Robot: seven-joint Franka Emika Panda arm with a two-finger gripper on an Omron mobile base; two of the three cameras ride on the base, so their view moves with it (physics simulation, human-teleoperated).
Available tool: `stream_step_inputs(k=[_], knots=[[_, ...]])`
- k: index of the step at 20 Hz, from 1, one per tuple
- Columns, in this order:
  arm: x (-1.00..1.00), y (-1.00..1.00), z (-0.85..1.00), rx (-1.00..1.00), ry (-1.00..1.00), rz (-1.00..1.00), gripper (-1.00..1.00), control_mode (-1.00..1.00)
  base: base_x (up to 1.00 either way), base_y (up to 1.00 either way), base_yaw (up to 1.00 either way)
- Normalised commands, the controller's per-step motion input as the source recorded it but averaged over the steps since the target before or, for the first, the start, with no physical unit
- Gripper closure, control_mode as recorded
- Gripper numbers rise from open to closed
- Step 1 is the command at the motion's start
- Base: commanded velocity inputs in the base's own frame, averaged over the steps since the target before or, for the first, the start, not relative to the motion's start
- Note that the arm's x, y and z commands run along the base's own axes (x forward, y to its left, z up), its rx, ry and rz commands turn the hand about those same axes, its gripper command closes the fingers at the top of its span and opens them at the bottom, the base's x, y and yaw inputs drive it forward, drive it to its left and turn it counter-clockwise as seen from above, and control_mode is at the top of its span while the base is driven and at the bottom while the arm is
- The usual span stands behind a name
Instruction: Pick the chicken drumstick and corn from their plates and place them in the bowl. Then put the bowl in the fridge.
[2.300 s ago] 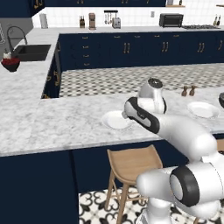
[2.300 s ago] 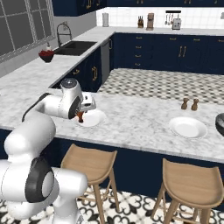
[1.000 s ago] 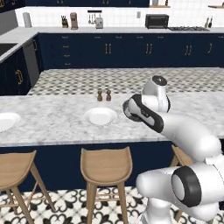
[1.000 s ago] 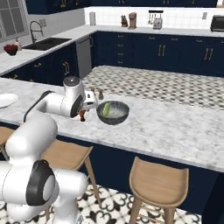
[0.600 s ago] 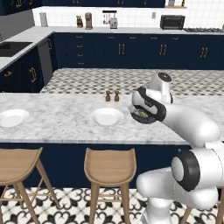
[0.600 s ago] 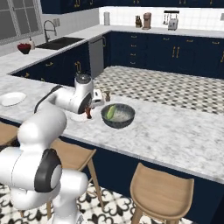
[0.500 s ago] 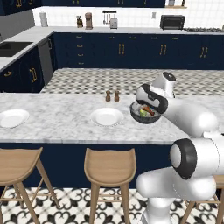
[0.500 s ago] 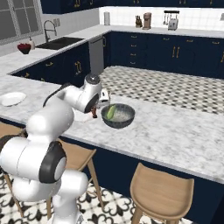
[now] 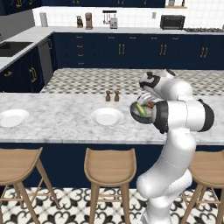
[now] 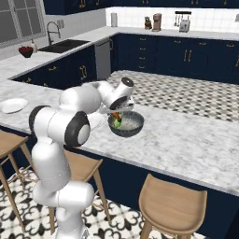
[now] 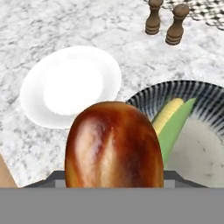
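The reddish-brown chicken drumstick (image 11: 113, 144) sits close in front of the hand camera, and my gripper (image 9: 147, 101) is shut on it; the fingertips are hidden behind it. It hangs over the near rim of the dark grey bowl (image 11: 205, 109), which stands on the marble counter. The corn (image 11: 173, 122), yellow and green, lies inside the bowl (image 9: 142, 113). In the right base view my gripper (image 10: 116, 112) is at the bowl's (image 10: 126, 124) left rim. One empty white plate (image 11: 70, 85) lies just left of the bowl; the other plate (image 9: 12, 118) is far left.
Two brown shakers (image 9: 112, 96) stand on the counter behind the near plate (image 9: 106, 116). Wooden stools (image 9: 109, 168) line the counter's front edge. A sink (image 10: 63, 45) and navy cabinets lie beyond the tiled floor.
The base has driven along the counter, so the whole scene shifted until about half a second ago. Since then my gripper has carried the drumstick in over the bowl's rim.
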Motion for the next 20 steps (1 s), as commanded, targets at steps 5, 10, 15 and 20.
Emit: stream_step_inputs(k=[5, 10, 15, 20], knots=[[0.87, -0.39, -0.63, 0.0, 0.07, 0.08, 1.0, -1.0, 0.0, 0.0, 0.0], [0.44, -0.03, -0.67, 0.0, 0.0, 0.0, 1.0, -1.0, 0.0, 0.0, 0.0], [0.15, -0.08, -0.4, 0.0, 0.0, 0.0, 1.0, -1.0, 0.0, 0.0, 0.0], [-0.38, -0.04, 0.0, 0.0, -0.02, 0.0, -1.0, -1.0, 0.0, 0.0, 0.0]])
